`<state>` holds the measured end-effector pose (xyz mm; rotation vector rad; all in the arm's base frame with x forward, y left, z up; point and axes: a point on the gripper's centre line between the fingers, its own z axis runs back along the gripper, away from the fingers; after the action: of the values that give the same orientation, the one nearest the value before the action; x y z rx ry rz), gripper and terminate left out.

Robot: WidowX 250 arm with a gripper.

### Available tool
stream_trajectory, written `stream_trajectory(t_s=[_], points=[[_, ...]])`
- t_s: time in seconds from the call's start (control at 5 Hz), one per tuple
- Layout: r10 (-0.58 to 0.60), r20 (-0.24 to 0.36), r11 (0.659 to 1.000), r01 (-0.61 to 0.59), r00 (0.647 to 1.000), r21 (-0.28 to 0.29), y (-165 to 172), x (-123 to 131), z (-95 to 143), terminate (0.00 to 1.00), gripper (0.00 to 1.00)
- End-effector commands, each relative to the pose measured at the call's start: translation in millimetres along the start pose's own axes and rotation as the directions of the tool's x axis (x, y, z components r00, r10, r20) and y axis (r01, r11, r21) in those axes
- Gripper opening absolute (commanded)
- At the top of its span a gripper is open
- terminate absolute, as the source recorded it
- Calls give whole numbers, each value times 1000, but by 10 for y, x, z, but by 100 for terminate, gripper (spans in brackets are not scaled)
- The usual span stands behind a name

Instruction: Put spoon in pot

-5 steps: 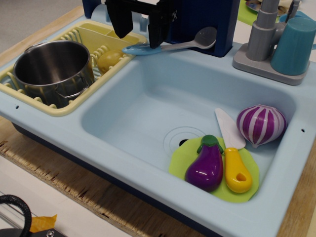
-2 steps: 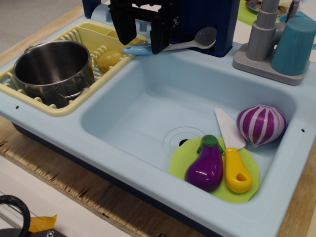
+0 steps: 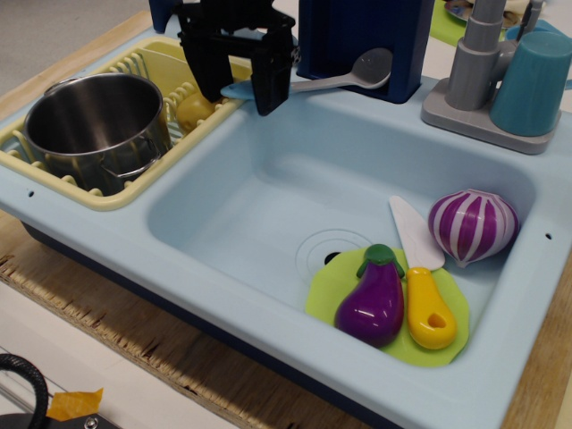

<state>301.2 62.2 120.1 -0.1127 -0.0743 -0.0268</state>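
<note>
gripper (image 3: 238, 89) jaws spread wide, straddling spoon (image 3: 344, 76) handle tip, not clamped; pot (image 3: 96, 125) well left of jaws.

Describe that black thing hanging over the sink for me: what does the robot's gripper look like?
The gripper is matte black, with two flat, blocky fingers hanging from a boxy black body. The fingers are squared-off slabs, not rounded. Small whitish markings can be made out on its right side from this view.

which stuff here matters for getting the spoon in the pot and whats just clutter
Job: spoon, pot, gripper.
Clutter: eggplant, knife, onion, green plate, teal cup, faucet, yellow rack.
</note>
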Motion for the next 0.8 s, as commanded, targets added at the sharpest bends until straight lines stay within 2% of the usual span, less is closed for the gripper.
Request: stream_trajectory(t_s=[0.0, 0.2, 0.4, 0.6], points=[[-21, 23, 1000, 21, 1000, -4, 55, 9, -4, 0, 0], [0, 24, 1000, 0, 1000, 4, 48, -28, 16, 0, 0], [47, 47, 998, -50, 998, 50, -17, -143, 200, 0, 0], [97, 96, 992, -104, 991, 73, -61, -228, 351, 0, 0]])
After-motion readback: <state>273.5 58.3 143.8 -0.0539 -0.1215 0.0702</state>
